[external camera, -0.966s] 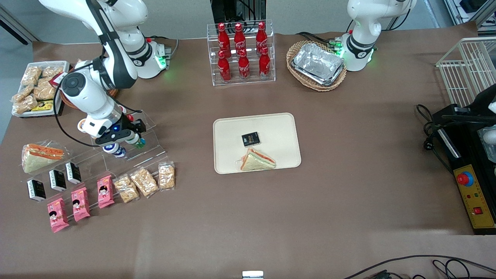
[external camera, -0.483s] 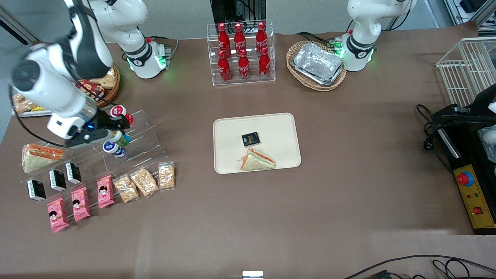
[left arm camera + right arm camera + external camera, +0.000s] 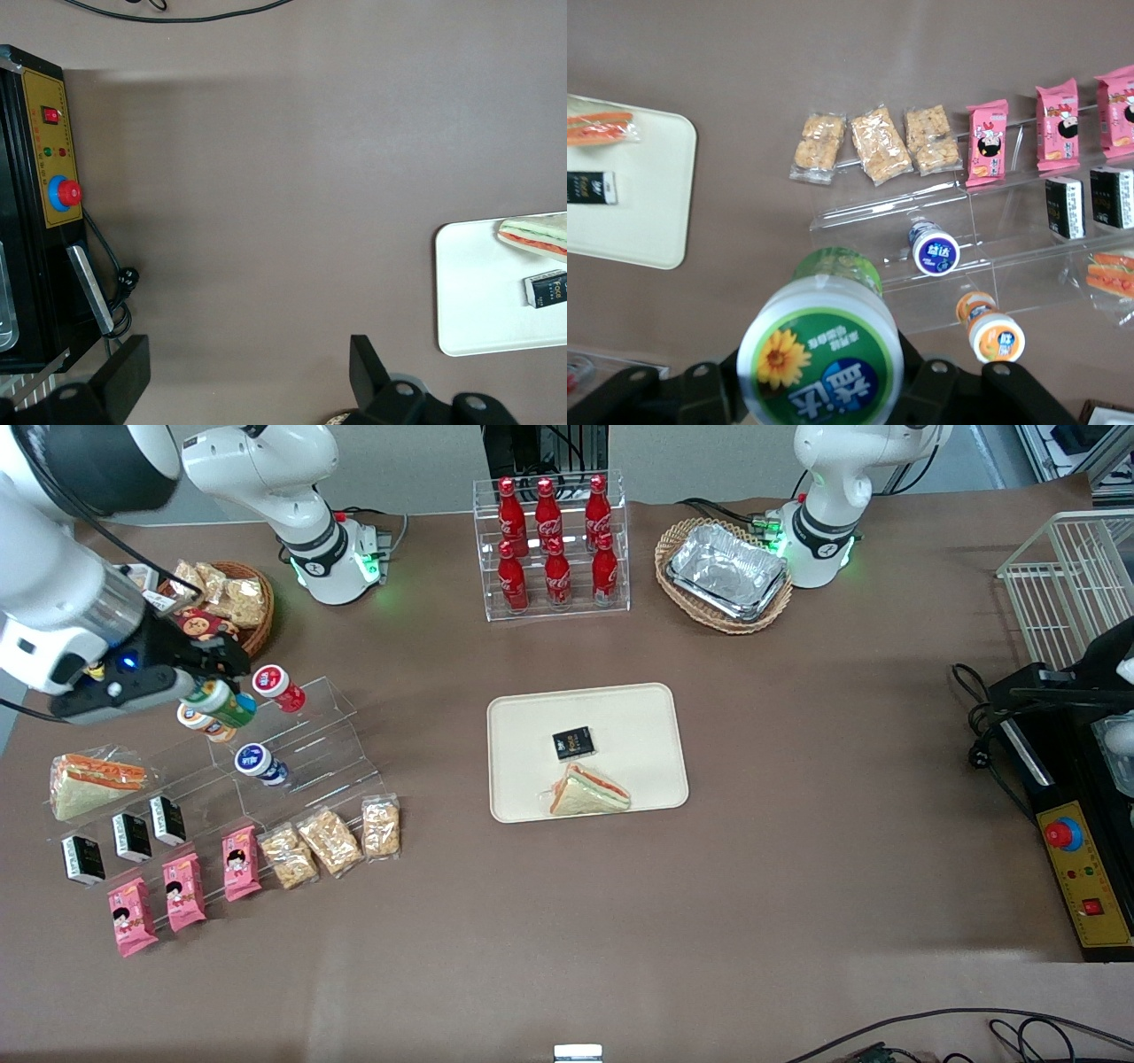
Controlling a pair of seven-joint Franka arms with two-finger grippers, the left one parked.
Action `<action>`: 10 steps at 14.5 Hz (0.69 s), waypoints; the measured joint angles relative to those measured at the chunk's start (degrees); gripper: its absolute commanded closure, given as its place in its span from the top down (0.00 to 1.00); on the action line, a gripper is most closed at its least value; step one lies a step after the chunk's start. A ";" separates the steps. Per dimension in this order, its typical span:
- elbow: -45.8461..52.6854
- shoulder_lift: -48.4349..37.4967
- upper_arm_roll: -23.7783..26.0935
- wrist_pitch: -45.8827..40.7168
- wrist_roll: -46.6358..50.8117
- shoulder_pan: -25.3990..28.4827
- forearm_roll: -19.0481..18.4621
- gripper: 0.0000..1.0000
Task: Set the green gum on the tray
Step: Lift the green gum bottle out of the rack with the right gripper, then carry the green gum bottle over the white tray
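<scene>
Showing white Coca-Cola script on the small red bottles (image 3: 549,545) in the clear rack at the table's edge; lettering elsewhere staying too small to read.

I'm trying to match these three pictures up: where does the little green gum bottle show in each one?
Front view: the green gum is held in the gripper, lifted above the clear display steps.
Right wrist view: the green gum fills the foreground, lid toward the camera.
Left wrist view: not in it.
Shared landmark: the tray with the sandwich shows in all three.
</scene>
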 measured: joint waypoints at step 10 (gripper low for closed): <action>2.35 5.79 5.02 3.26 47.30 20.00 2.44 0.26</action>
